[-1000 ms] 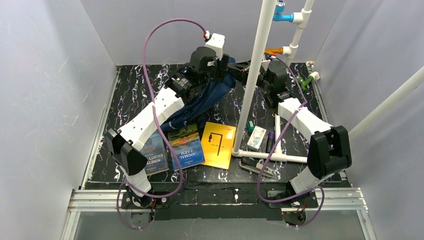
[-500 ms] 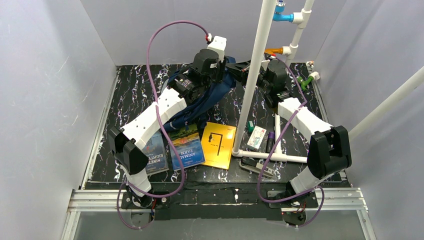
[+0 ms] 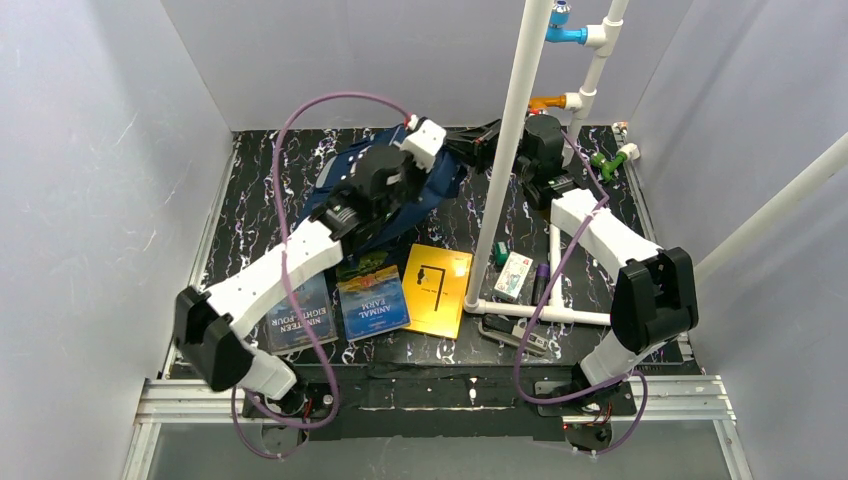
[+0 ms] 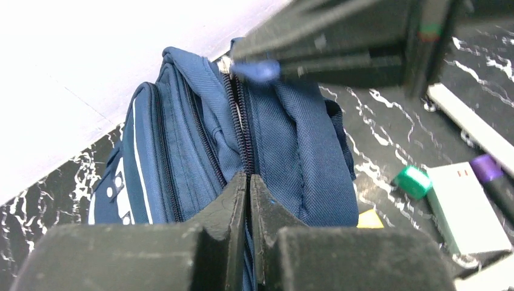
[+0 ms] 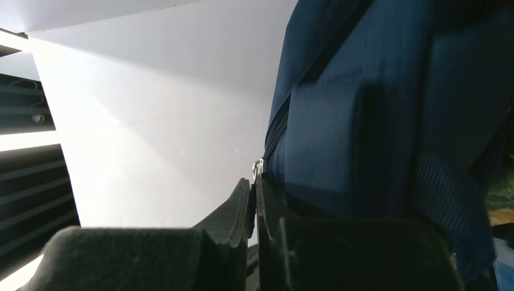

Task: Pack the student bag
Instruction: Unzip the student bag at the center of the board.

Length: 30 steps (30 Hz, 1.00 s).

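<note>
Top external: one student bag [image 3: 443, 180], three books [image 3: 372, 300] near it.

Left wrist view: left claw [image 4: 249, 182] tips pressed together over the zip [image 4: 242, 130] of the student bag [image 4: 182, 151]; whether a pull sits between them, cannot tell. Right claw [image 4: 267, 60] a dark blur along the top edge. White box [image 4: 463, 212] and purple pen [image 4: 490, 173] cut off at right edge.
Right wrist view: bag fabric dim, out of focus; small metal bit [image 5: 258, 163] at the tips unidentifiable.
Top view: left arm [image 3: 300, 255] covers most of the bag; white pipe [image 3: 510, 150] crosses the right claw.
</note>
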Available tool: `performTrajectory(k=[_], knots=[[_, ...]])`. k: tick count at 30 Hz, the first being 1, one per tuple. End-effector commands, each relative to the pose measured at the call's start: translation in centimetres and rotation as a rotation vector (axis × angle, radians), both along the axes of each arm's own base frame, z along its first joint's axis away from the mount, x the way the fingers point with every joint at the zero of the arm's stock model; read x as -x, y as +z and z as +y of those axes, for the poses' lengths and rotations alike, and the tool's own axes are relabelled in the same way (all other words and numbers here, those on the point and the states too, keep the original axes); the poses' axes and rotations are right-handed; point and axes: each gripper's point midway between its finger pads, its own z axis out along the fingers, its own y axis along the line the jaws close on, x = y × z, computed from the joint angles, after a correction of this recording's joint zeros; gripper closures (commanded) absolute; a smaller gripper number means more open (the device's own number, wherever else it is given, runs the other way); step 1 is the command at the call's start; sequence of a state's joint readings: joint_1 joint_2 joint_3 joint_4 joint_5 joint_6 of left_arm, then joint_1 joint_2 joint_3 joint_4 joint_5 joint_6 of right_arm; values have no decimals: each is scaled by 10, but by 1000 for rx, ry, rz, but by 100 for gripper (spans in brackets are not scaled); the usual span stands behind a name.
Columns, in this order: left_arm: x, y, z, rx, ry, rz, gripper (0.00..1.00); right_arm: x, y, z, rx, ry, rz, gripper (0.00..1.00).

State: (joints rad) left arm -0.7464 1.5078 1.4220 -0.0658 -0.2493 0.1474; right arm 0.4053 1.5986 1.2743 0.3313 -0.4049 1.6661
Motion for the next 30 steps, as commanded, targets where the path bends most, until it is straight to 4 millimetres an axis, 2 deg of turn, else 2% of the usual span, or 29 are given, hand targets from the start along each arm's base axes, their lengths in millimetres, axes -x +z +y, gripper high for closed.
performTrajectory(k=[1, 8, 10, 13, 15, 17, 20, 23, 24, 26, 28, 29, 30], knots=[[40, -4, 28, -116, -148, -88, 100, -8, 113, -28, -163, -106, -256, 99], [82, -8, 42, -190, -310, -158, 100, -22, 90, -33, -130, -120, -206, 99], [98, 3, 41, -166, -384, -213, 100, -31, 77, -36, -116, -118, -184, 99], [107, 15, 45, -149, -400, -261, 100, -39, 62, -35, -124, -91, -159, 99], [106, 15, 49, -161, -382, -250, 100, -40, 50, -27, -84, -38, -171, 99], [101, 10, 51, -162, -349, -228, 100, -39, 34, -16, 91, 41, -222, 99], [84, 11, 63, -128, -205, -217, 100, -20, -20, -7, 308, 177, -303, 99], [70, 14, 66, -89, -123, -230, 100, 3, -71, -11, 461, 304, -409, 98], [64, 13, 66, -89, -107, -220, 100, 7, -84, -14, 518, 333, -444, 93], [52, 10, 59, -90, -96, -187, 100, 14, -92, -11, 531, 397, -529, 87], [44, 9, 45, -68, -127, -161, 100, 13, -95, -11, 571, 428, -597, 80], [40, 12, 41, -62, -133, -159, 100, 13, -97, -11, 604, 440, -609, 73], [36, 11, 38, -63, -132, -151, 100, 14, -98, -11, 631, 454, -629, 69]])
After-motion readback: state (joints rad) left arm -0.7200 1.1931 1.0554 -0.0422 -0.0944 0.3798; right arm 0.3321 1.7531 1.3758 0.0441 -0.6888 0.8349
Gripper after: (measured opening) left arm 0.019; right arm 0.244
